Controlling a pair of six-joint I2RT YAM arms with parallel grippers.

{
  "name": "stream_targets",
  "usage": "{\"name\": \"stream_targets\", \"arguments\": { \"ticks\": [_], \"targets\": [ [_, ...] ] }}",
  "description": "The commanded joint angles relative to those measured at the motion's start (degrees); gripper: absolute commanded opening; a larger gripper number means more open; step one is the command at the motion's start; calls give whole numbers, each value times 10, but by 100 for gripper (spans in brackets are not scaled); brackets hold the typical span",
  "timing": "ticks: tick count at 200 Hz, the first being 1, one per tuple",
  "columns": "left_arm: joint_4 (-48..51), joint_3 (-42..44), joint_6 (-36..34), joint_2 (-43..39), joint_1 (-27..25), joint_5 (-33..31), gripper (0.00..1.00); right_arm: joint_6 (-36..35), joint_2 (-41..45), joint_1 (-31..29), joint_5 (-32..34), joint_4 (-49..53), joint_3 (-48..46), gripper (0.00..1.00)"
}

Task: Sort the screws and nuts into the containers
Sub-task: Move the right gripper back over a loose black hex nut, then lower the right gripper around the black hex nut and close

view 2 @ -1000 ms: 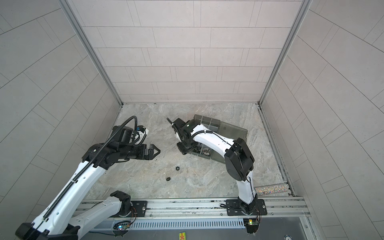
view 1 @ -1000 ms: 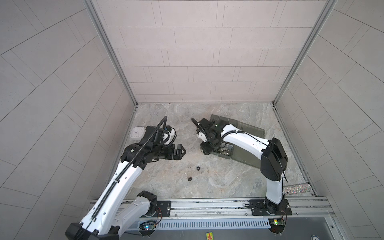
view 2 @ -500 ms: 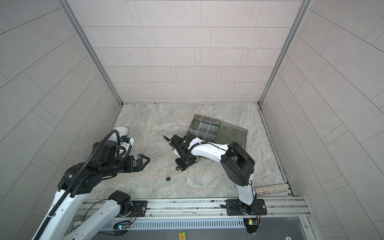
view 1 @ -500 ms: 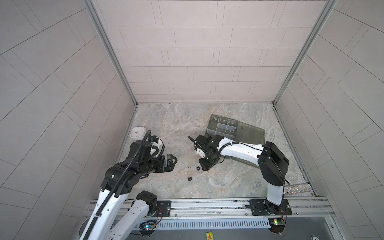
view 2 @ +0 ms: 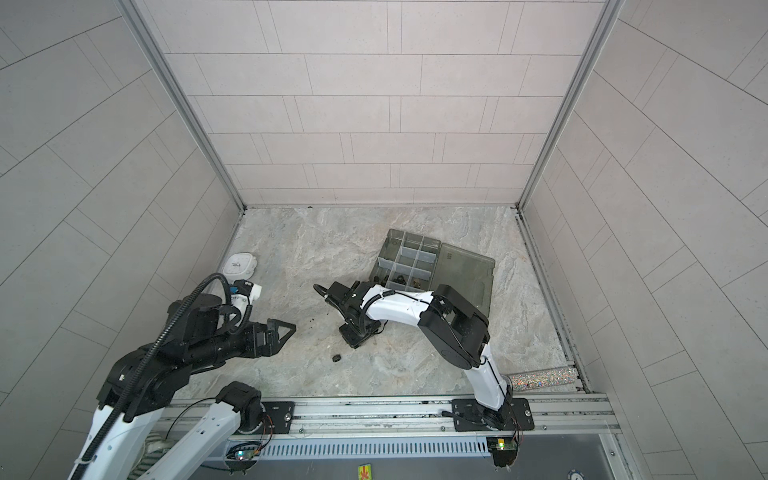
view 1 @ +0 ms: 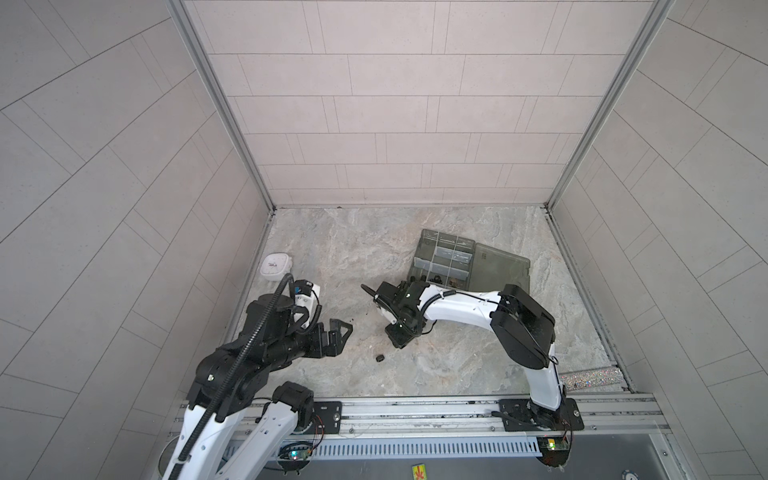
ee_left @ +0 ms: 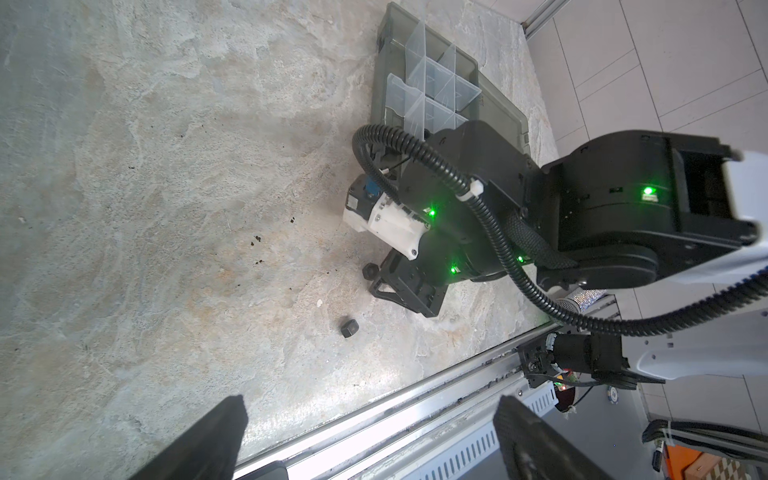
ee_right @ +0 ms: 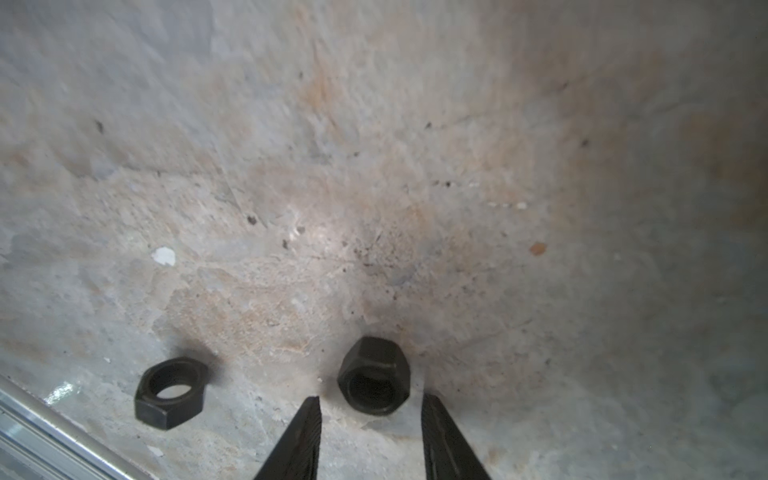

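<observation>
The right gripper [ee_right: 370,399] is down at the stone-patterned table [ee_right: 374,166]. Its two black fingers [ee_right: 309,428] are parted only a little, just wider than the black six-sided nut [ee_right: 374,376] lying right at their tips, and they touch and hold nothing yet. The narrow gap looks chosen so the fingers can slide either side of this one nut without knocking the second nut [ee_right: 170,392]. That one lies flat a short way to the side, near the metal rail [ee_right: 50,440] at the table's front edge. In a top view the grey compartment box [view 1: 419,257] sits open behind this arm, its lid [view 1: 503,270] laid flat beside it. A few dark pieces are already in its nearest compartments, so a lifted nut has only a short trip. The left gripper [view 1: 344,328] hangs above the table, apart from both nuts, fingers spread wide and empty, seemingly kept clear of the working arm.
</observation>
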State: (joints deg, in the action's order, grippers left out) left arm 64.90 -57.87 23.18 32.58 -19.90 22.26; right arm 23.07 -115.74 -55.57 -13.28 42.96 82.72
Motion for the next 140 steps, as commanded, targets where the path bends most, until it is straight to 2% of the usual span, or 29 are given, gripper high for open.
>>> {"name": "stream_targets", "arguments": {
  "ticks": [1,76,115,140],
  "targets": [
    [22,-5,-28,-6,-3,5,100,12,-21,-2,25,6,16,41],
    [23,5,-24,-34,-4,14,100,22,-40,-10,43,16,34,39],
    [25,6,-24,-37,-6,13,100,26,-41,-15,51,25,36,30],
    [26,5,-23,-42,-6,12,100,24,-45,-16,50,26,41,28]
  ]
}}
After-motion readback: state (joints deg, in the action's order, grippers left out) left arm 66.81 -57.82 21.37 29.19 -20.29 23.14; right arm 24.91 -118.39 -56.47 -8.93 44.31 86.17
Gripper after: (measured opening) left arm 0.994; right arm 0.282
